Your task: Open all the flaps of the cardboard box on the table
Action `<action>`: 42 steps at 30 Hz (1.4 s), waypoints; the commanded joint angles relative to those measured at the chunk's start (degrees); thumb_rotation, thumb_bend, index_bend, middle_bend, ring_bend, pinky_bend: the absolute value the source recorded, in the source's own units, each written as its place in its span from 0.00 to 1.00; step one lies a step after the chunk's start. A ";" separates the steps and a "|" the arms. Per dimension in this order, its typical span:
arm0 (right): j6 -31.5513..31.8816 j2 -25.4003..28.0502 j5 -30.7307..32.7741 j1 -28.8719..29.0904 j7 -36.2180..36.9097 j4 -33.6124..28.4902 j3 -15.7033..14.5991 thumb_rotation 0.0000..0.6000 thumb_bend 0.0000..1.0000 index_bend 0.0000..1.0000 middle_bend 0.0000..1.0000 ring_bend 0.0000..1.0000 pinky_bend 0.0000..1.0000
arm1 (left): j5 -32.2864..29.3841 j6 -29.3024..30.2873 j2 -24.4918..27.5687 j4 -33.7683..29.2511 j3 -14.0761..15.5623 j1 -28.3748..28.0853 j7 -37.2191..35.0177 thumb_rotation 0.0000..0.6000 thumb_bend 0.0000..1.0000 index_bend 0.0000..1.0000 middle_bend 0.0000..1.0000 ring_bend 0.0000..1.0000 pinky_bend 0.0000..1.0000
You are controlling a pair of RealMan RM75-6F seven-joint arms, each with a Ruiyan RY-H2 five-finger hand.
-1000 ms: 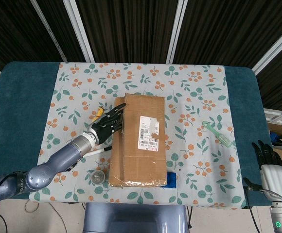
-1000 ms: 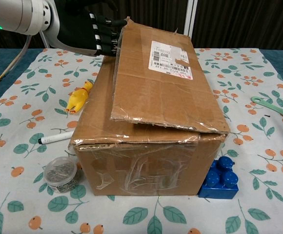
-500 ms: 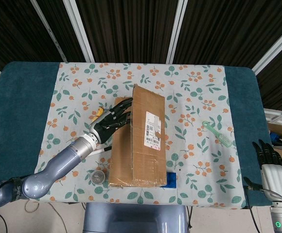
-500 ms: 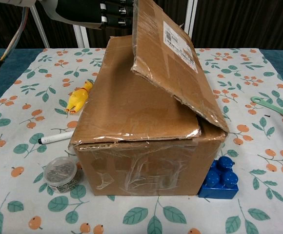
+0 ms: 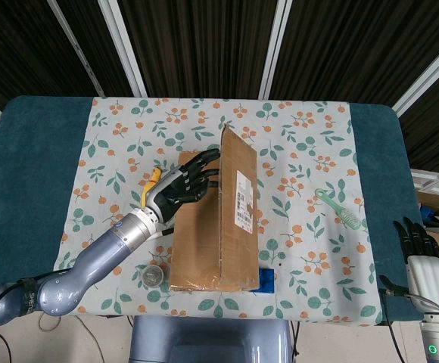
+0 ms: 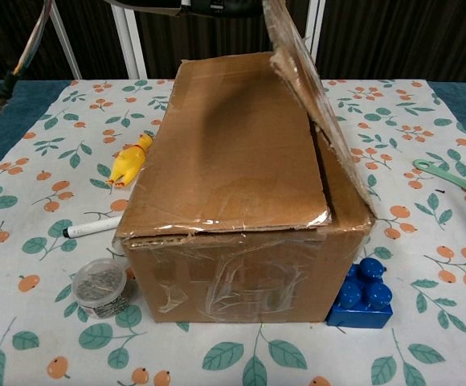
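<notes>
Nearest the robot, chest view: blue block (image 6: 363,293) touching the box's front right corner, jar of pins (image 6: 99,285) at front left, marker (image 6: 94,227) and yellow duck toy (image 6: 131,162) along the left side. All close to the box, so any flap that swings down on the left could knock them.

Cardboard box (image 6: 241,233) sits mid-counter (image 5: 42,151) on the flowered cloth (image 5: 310,159), long axis running away from the robot. Right top flap (image 5: 238,200), the one w/ the label, stands near upright, hinged on the right edge. Left top flap (image 6: 233,153) lies flat and shut; tape across the front face looks intact.

Left hand (image 5: 183,184) is above the box, fingers spread and straight, holding nothing; fingertips (image 5: 210,157) appear to press the inner face of the raised flap near its far end. In chest view only a sliver of that hand shows at the top edge.

Step in hand, as I read it: push the right flap past vertical so it falls outward. Advice: keep pushing w/ flat fingers, sweep to the right along an arc about the hinge, don't press down or the box may slide into the block. Contact is at the far end only, so the flap may twist; shifting nearer the mid-length would help. Let it drop clear before going for the left flap.

Right hand (image 5: 420,253) is well apart at the counter's right edge, fingers extended, idle and empty. Green brush (image 5: 339,209) lies betw it and the box
</notes>
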 commanded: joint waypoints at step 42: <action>-0.40 -0.16 0.76 0.22 0.12 0.12 0.30 1.00 0.09 0.00 0.02 0.04 0.15 | 27.61 17.14 -17.37 14.13 19.62 -15.57 56.24 1.00 0.59 0.09 0.02 0.11 0.19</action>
